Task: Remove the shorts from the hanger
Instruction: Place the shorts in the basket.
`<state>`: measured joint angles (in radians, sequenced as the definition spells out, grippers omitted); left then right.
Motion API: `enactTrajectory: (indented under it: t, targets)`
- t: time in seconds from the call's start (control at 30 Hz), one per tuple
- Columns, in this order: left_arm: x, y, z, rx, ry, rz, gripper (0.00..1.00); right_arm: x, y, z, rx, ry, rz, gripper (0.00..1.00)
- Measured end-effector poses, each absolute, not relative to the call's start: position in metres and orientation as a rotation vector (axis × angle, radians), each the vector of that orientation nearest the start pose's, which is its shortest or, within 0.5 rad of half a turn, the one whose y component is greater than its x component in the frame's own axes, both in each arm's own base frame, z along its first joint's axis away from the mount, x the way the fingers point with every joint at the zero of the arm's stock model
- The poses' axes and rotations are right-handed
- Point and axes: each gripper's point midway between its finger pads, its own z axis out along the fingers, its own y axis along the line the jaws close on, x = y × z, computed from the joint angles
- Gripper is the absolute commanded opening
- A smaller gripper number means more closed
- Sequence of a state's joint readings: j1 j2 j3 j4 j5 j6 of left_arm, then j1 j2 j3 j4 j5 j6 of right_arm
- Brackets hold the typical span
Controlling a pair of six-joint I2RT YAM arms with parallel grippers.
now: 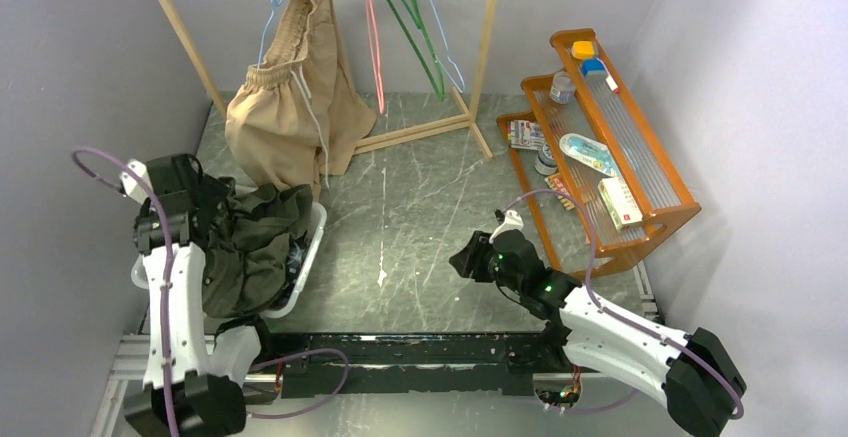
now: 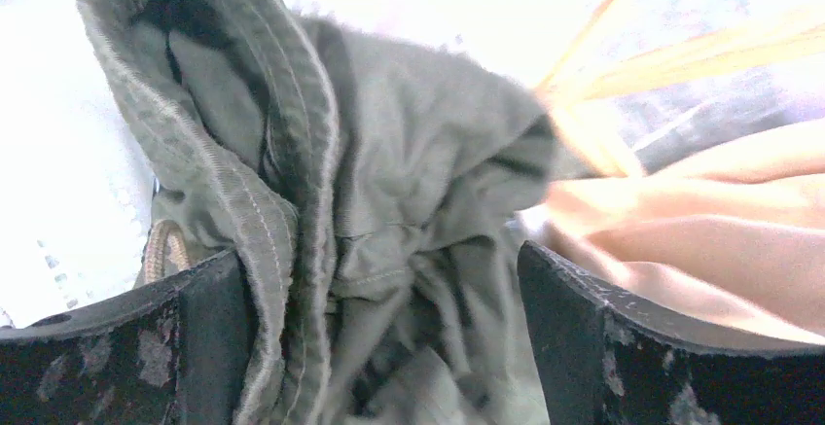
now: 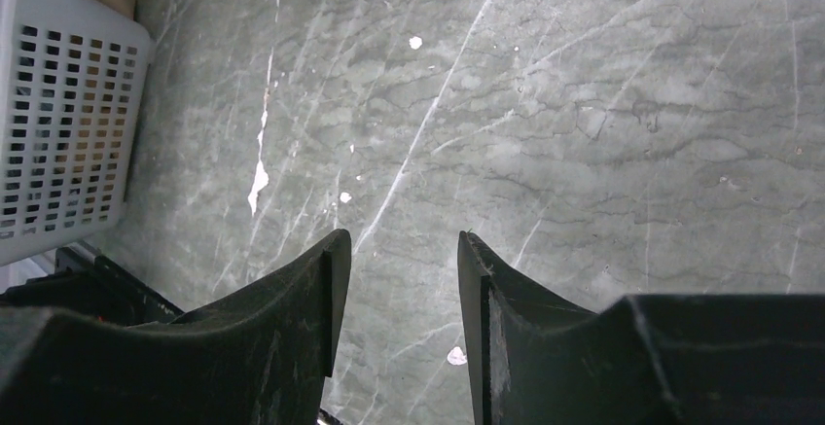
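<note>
Left tool (image 2: 384, 269): jaws wide; olive cloth lies loosely between the fingers, pinched by neither, so it holds nothing.
Olive shorts (image 1: 255, 247): off the hanger, heaped in and over the white basket (image 1: 312, 242) at the near-left corner of the tabletop (image 1: 420, 217).
Tan shorts (image 1: 295, 117): still draped on the blue hanger (image 1: 268, 17), at the far-left edge, just behind the basket; the legs reach down to the tabletop.
Handling: judged light, limp and non-slippery; the cloth will fold and sag, and may snag on the hanger's hook or arms.
Where to grip: the gathered elastic waistband, the thickest part, beside the drawstring; a pinch on a thin leg would likely only stretch the cloth.
Left arm: folded up over the basket, its tool aimed across the olive heap towards the tan shorts.
Right tool (image 3: 401, 245): partly open, nothing between the fingers.
Right arm: reaches low from the near-right corner towards the tabletop's middle, its tool over bare surface.
Wooden rack (image 1: 480, 47): also carries empty green and pink hangers.
</note>
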<state>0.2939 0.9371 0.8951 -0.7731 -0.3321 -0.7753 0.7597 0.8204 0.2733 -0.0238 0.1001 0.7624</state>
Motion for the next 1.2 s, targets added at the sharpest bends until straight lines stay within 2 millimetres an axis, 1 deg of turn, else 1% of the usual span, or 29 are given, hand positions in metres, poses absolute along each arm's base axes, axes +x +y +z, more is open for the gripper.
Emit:
enactTrajectory:
  t: [0.07,0.1,0.2,0.37,0.47,0.67,0.73,0.77,0.87,0.93,0.97,1.03,1.17,1.2]
  targets:
    - [0.243,0.105,0.21,-1.271,1.85,0.134,1.0,0.193,0.199,0.071,0.063,2.235,0.767,0.48]
    - [0.242,0.106,0.224,-1.25,1.821,0.127,1.0,0.193,0.199,0.071,0.062,2.234,0.769,0.48]
    - [0.238,0.106,0.256,-1.193,1.758,0.113,1.0,0.193,0.2,0.071,0.057,2.234,0.774,0.48]
    - [0.235,0.1,0.278,-1.099,1.749,0.093,0.99,0.192,0.202,0.066,0.041,2.254,0.773,0.49]
    - [0.24,0.09,0.293,-1.004,1.771,0.044,0.99,0.192,0.205,0.068,0.023,2.243,0.791,0.49]
    - [0.251,0.069,0.333,-0.831,1.777,-0.071,1.0,0.193,0.209,0.074,0.002,2.221,0.816,0.49]
    - [0.254,0.06,0.341,-0.764,1.778,-0.117,0.98,0.193,0.21,0.075,0.0,2.215,0.824,0.5]
    - [0.258,0.052,0.346,-0.712,1.78,-0.16,0.96,0.193,0.211,0.076,-0.002,2.213,0.828,0.5]
    - [0.269,0.029,0.359,-0.562,1.781,-0.286,1.0,0.192,0.213,0.079,-0.008,2.205,0.845,0.5]
    - [0.278,0.016,0.373,-0.467,1.766,-0.357,1.0,0.192,0.214,0.08,-0.014,2.201,0.856,0.5]
    - [0.281,0.011,0.381,-0.427,1.752,-0.379,1.0,0.191,0.215,0.08,-0.017,2.202,0.861,0.5]
    - [0.289,0.005,0.388,-0.365,1.744,-0.415,1.0,0.19,0.216,0.081,-0.022,2.202,0.871,0.5]
    - [0.297,-0.006,0.402,-0.262,1.723,-0.473,1.0,0.189,0.218,0.081,-0.031,2.198,0.89,0.5]
    - [0.299,-0.008,0.405,-0.234,1.713,-0.479,0.97,0.189,0.219,0.082,-0.034,2.197,0.895,0.5]
